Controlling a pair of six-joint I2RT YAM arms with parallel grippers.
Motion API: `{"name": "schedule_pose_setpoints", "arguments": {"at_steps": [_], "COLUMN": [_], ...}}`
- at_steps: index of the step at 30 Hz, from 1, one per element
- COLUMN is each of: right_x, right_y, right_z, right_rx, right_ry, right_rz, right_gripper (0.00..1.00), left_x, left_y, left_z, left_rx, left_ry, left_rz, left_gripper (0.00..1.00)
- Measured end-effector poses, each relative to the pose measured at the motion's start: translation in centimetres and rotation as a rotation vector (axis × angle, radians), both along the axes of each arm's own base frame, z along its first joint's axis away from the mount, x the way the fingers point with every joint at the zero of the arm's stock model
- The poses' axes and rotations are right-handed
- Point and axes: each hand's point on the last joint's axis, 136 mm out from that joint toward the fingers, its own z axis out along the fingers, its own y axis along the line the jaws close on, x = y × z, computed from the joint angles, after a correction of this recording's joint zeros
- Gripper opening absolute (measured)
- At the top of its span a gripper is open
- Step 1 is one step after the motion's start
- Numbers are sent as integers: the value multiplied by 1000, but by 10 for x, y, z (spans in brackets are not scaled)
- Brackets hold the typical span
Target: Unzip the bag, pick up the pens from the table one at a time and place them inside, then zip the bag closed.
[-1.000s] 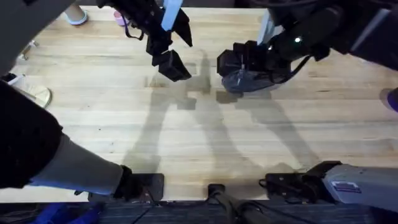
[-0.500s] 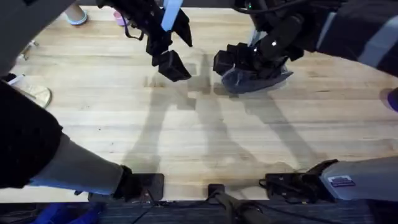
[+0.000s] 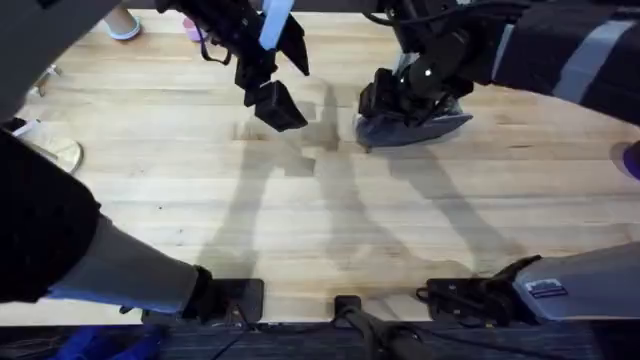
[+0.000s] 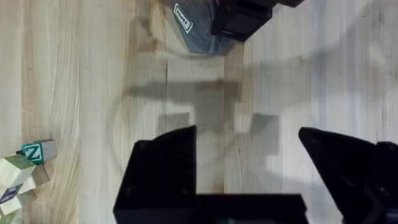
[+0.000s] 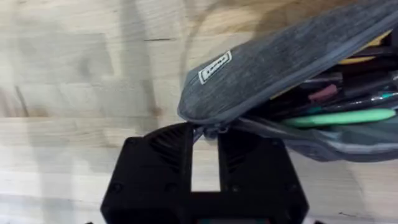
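The elongated grey fabric bag (image 5: 292,68) gaped, holding green, red and yellow pens (image 5: 345,117); its label was unreadable. Right pincer (image 5: 205,134) was closing on its zipper end; left pincer (image 4: 249,168) stood open beside it above the wooden counter (image 3: 330,220).

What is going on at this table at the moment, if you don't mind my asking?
The right gripper is closing on the end of the grey bag, apparently at its zipper. The bag gapes open on the table, with pens and other items inside. The left gripper hovers open nearby, holding nothing.
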Motion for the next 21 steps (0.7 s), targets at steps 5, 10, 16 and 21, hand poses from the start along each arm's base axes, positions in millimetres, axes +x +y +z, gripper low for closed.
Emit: {"name": "schedule_pose_setpoints", "arguments": {"at_steps": [5, 10, 16, 21], "right_x": [0, 2, 3, 3], "right_y": [0, -4, -6, -6], "right_z": [0, 0, 0, 0], "right_rx": [-1, -24, -35, -35], "right_ry": [-1, -13, -19, -19], "right_rz": [2, -14, -25, -28], "right_gripper": [185, 132, 38, 35], "left_x": [0, 0, -3, -2], "left_y": [0, 0, 1, 0], "left_z": [0, 0, 0, 0], "left_rx": [0, 0, 2, 2], "left_ry": [0, 1, 12, 11], "left_rz": [0, 0, 0, 0], "left_gripper": [995, 995, 995, 995]}}
